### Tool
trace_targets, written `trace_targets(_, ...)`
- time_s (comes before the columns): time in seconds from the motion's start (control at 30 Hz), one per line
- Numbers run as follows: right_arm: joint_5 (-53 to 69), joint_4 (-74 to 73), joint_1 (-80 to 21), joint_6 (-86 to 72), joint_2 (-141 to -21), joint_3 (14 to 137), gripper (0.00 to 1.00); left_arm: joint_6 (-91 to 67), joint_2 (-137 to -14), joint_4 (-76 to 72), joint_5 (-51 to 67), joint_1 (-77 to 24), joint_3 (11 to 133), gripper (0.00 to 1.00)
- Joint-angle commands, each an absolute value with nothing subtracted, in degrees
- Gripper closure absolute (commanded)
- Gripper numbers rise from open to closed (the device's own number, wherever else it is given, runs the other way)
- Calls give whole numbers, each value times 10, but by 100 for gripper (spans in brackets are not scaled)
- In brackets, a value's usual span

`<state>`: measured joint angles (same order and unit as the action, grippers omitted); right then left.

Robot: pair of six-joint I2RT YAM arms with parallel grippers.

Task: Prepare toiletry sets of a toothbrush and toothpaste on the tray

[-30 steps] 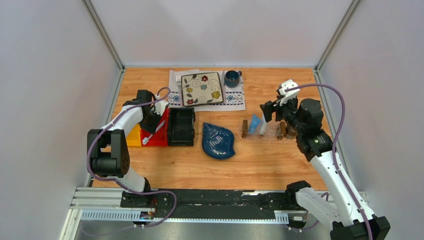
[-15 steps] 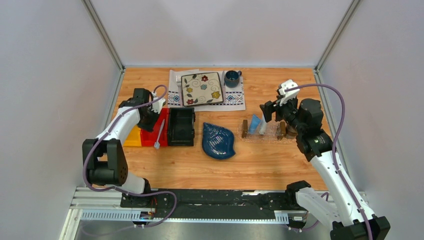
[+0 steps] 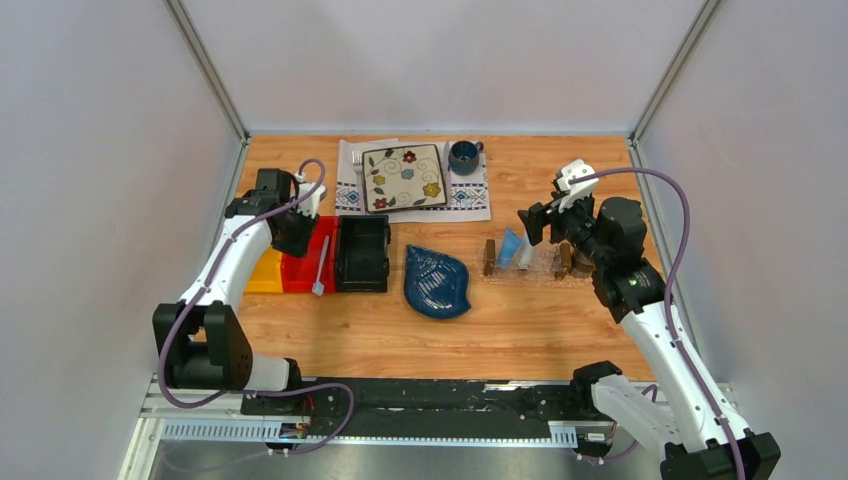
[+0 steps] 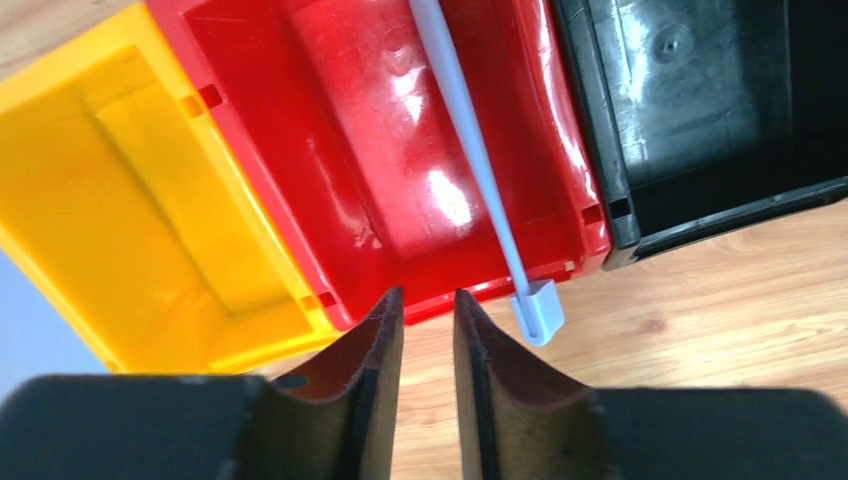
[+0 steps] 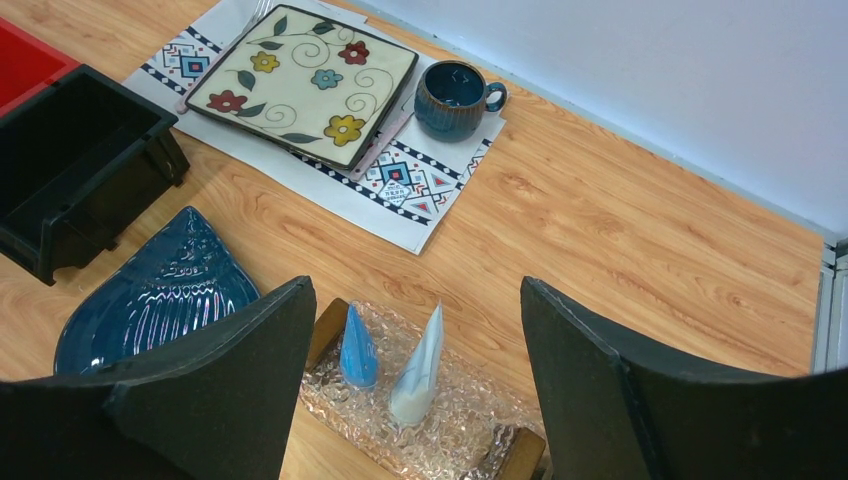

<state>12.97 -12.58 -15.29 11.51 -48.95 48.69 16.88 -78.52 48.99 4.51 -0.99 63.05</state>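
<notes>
Only your left wrist view shows the left gripper (image 4: 428, 300) narrowly parted and empty, beside the red plastic bin (image 4: 380, 150) where the slim pale plastic toothbrush (image 4: 470, 130) lies, head past the rim. Your right wrist view shows the right gripper (image 5: 418, 290) wide apart, empty, above the clear plastic tray (image 5: 460, 420) holding a light blue toothpaste tube (image 5: 357, 350) and a white-grey toothpaste tube (image 5: 418, 365), tips up.

My left gripper (image 4: 428, 297) has let go of the toothbrush (image 4: 480, 165), which now lies along the red bin's (image 4: 370, 150) right side, and has pulled back from the bin.
</notes>
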Motion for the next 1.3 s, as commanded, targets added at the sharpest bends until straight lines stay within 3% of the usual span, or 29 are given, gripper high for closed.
trace_targets(0.0, 136, -105, -155, 119, -480, 492, 20, 146, -803, 500, 90, -6, 631, 61)
trace_targets(0.6, 134, -104, -155, 121, -482, 490, 20, 130, -897, 476, 130, -7, 621, 58)
trace_targets(1.27, 131, -103, -155, 125, -485, 489, 20, 134, -936, 436, 91, -7, 600, 58)
